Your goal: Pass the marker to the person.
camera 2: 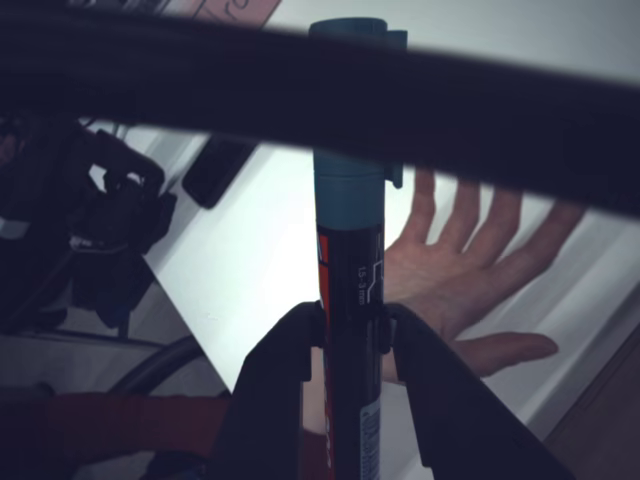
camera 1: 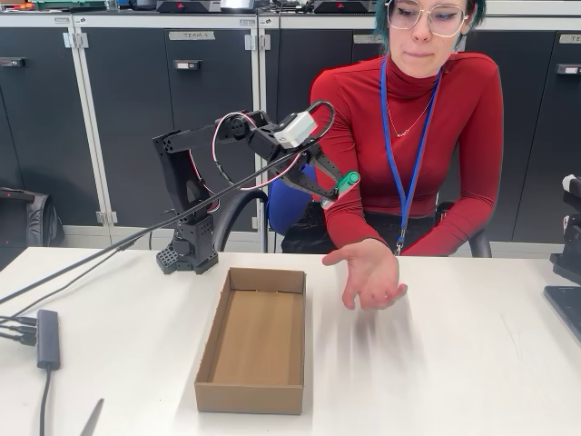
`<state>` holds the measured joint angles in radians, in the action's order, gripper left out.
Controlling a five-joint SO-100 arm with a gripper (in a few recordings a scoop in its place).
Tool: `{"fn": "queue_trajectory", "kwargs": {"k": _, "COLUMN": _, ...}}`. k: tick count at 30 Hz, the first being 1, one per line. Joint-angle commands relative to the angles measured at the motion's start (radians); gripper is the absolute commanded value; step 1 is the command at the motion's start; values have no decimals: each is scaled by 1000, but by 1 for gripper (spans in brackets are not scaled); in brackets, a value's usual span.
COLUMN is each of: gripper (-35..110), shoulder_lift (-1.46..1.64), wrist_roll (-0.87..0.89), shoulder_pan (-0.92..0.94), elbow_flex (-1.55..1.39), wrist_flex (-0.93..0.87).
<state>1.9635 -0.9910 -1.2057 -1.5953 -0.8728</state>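
Marker (camera 2: pixel 350 290) is clamped by the gripper (camera 2: pixel 350 335) mid-barrel, green cap pointing outward, held in the air above the table (camera 1: pixel 472 363). Person (camera 1: pixel 408 118) is seated behind the table; open hand (camera 1: pixel 370 272), palm up, is held below the marker, not touching. Cardboard box (camera 1: pixel 254 341) is seen on the table.

Marker (camera 1: pixel 346 184) above person's open hand (camera 1: pixel 370 275)

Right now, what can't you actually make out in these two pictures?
- Marker top, wrist view: crossed by a dark blurred band.
- Marker label, fixed view: too small to read.
- Person's open hand, fixed view: fingertips blurred.
- Gripper, wrist view: lower part cut off by the bottom edge.
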Motion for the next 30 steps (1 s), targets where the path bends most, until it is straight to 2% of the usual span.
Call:
{"fn": "queue_trajectory", "kwargs": {"k": 1, "gripper": -5, "shoulder_lift": -37, "wrist_roll": -84, "shoulder_pan": -126, "elbow_flex": 126, "wrist_flex": 49}}
{"fn": "queue_trajectory", "kwargs": {"k": 10, "gripper": -5, "shoulder_lift": -176, "wrist_roll": -215, "shoulder_pan": -224, "elbow_flex": 216, "wrist_flex": 176}}
{"fn": "queue_trajectory", "kwargs": {"k": 26, "gripper": -5, "shoulder_lift": -164, "wrist_roll": -184, "shoulder_pan": -218, "elbow_flex": 196, "wrist_flex": 172}}
{"fn": "queue_trajectory", "kwargs": {"k": 30, "gripper": 11, "shoulder_lift": -156, "wrist_roll": -169, "shoulder_pan": -215, "elbow_flex": 190, "wrist_flex": 176}}
